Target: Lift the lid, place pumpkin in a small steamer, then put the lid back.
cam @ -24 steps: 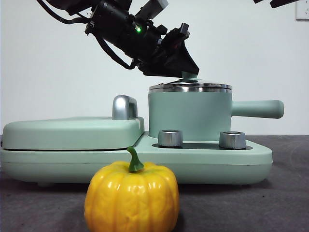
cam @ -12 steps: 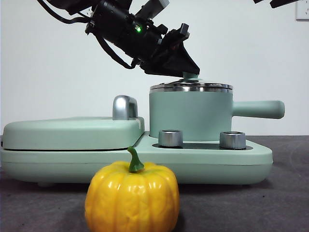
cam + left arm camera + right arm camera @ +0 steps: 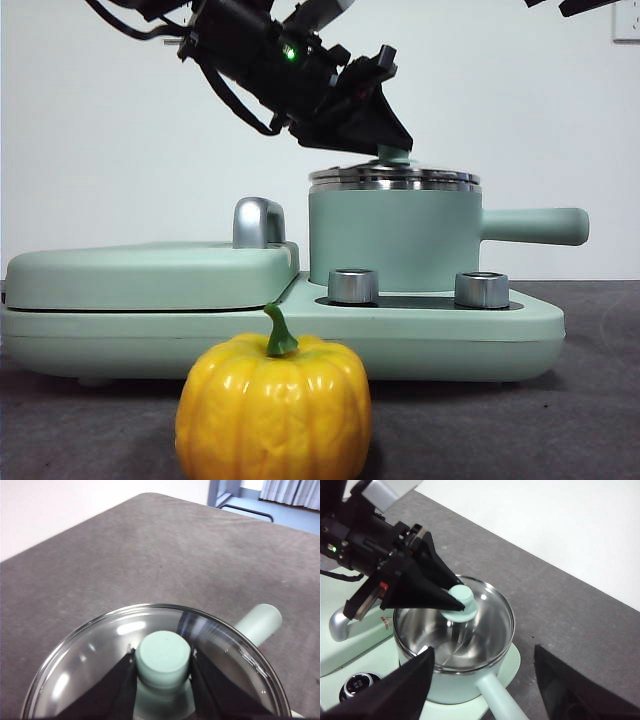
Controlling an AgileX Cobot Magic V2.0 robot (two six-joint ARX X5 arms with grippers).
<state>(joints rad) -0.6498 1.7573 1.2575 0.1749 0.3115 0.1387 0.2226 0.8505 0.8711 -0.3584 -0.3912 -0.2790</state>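
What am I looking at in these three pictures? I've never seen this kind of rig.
It is a robot with two arms at a table, each ending in a gripper with two black jaws. One picture looks level across the table from the front; the other two come from cameras on the arms' wrists. On the table sits a mint-green appliance base carrying the small steamer, covered by the lid. The pumpkin stands on the table in front, untouched. The left gripper has its jaws shut on the lid's knob, with the lid barely raised, if at all. The right gripper hangs higher than the steamer, off to its right, jaws open and holding nothing.
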